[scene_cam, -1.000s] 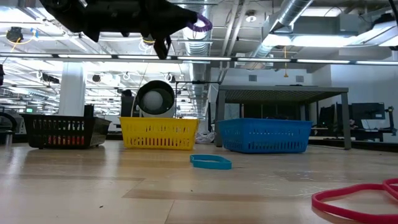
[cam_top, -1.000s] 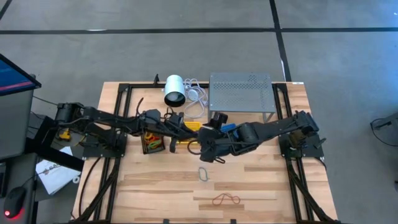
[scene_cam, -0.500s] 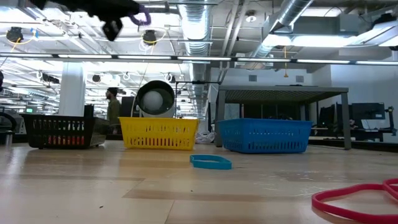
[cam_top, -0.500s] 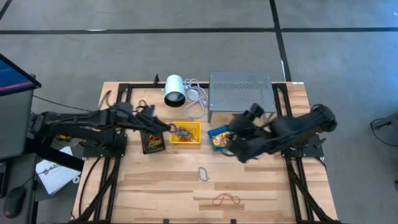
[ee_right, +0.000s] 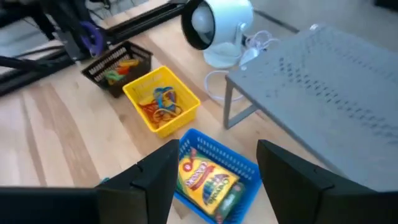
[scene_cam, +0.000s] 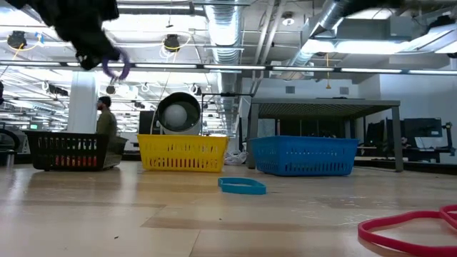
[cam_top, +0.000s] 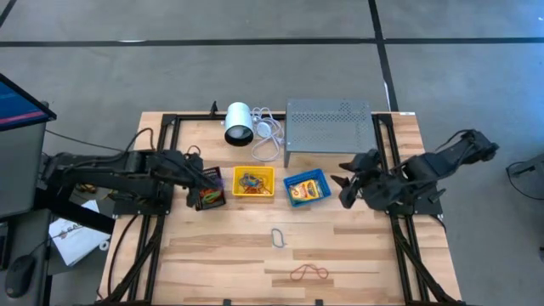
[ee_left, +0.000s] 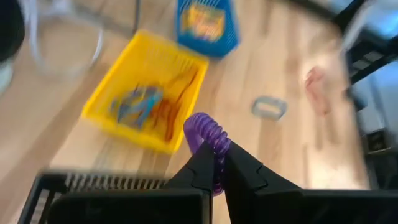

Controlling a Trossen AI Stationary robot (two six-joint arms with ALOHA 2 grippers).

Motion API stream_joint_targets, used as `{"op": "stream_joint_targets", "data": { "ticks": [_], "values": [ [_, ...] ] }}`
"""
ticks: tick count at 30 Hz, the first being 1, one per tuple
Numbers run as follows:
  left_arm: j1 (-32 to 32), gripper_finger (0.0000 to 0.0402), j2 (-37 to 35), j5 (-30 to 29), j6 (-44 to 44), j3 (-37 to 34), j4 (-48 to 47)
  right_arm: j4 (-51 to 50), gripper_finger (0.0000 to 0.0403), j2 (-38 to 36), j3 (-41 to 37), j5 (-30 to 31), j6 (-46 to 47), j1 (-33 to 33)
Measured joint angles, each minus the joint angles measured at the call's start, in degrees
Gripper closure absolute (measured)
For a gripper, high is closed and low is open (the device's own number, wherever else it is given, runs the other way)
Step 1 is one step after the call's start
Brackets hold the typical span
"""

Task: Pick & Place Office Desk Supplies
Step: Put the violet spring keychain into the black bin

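Note:
My left gripper (cam_top: 209,179) hangs over the black tray (cam_top: 207,198), shut on a purple coiled ring (ee_left: 206,129); the low view shows the ring (scene_cam: 118,68) high above the table. My right gripper (cam_top: 348,182) stands open and holds nothing, to the right of the blue tray (cam_top: 306,188), which holds a crayon box (ee_right: 202,177). The yellow tray (cam_top: 253,183) holds coloured rubber bands. On the bare wood lie a blue ring (cam_top: 278,238) and a red rubber band (cam_top: 308,273). My left gripper pinches the purple coiled ring between its two fingertips (ee_left: 200,165), on the lower part of the loop (ee_left: 217,151). The fingers slant down from the table's left. The rest of the loop sticks out beyond the tips, lifted clear above the black tray.
A white cylinder (cam_top: 239,123) with a white cable and a grey perforated rack (cam_top: 330,126) stand at the far edge. The black tray holds a few coloured pieces. A person (scene_cam: 107,128) stands in the room beyond the table.
My left gripper has drawn back toward the table's left edge, from over the yellow tray to over the black tray, carrying the purple ring with it. My right gripper has pulled away from the table's middle toward the right edge, past the blue tray.

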Motion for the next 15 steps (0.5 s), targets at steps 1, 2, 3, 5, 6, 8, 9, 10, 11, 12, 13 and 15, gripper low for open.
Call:
{"op": "stream_joint_targets", "data": {
  "ticks": [1, 2, 3, 5, 6, 8, 9, 10, 11, 12, 13, 15],
  "values": [
    [0.0, 0.0396, 0.7, -0.2, -0.9, 0.0, -1.5, 2.8, 0.0193, -1.6, -2.5, -0.8, -1.1, -0.4],
    [0.0, 0.0396, 1.2, -0.3, -1.9, 0.0, -3.3, 5.1, 0.0194, -3.1, -4.6, -1.3, -2.1, -0.8],
    [0.0, 0.0396, 1.8, -0.5, -2.4, 0.0, -4.9, 7.7, 0.0194, -4.3, -6.5, -1.3, -3.1, -1.3],
    [0.0, 0.0396, 3.3, -1.2, -3.6, 0.0, -6.9, 11.1, 0.0196, -6.1, -9.1, -2.3, -4.9, -2.1],
    [0.0, 0.0396, 4.1, -2.1, -3.8, 0.0, -8.3, 12.7, 0.0197, -6.6, -10.1, -2.5, -5.8, -2.4],
    [0.0, 0.0396, 6.0, -4.1, -4.0, 0.0, -11.5, 14.9, 0.0198, -6.9, -11.2, -3.1, -7.7, -3.0],
    [0.0, 0.0396, 7.2, -5.2, -4.3, 0.0, -13.0, 15.0, 0.0199, -6.9, -11.3, -3.5, -8.1, -3.2],
    [0.0, 0.0396, 8.3, -6.1, -4.9, 0.0, -14.2, 15.2, 0.02, -6.7, -11.4, -3.6, -8.3, -3.5],
    [0.0, 0.0396, 9.5, -6.6, -5.2, 0.0, -15.3, 15.3, 0.0201, -6.5, -11.5, -3.6, -8.4, -3.6],
    [0.0, 0.0396, 10.5, -7.0, -5.2, 0.0, -16.2, 15.3, 0.0202, -6.1, -11.5, -3.7, -8.3, -3.8],
    [0.0, 0.0396, 11.7, -7.1, -5.1, 0.0, -16.4, 15.3, 0.0203, -5.7, -11.5, -3.7, -8.3, -3.8],
    [0.0, 0.0396, 13.4, -7.2, -5.1, 0.0, -16.5, 15.3, 0.0205, -4.8, -11.5, -3.8, -8.4, -3.8]
  ]
}}
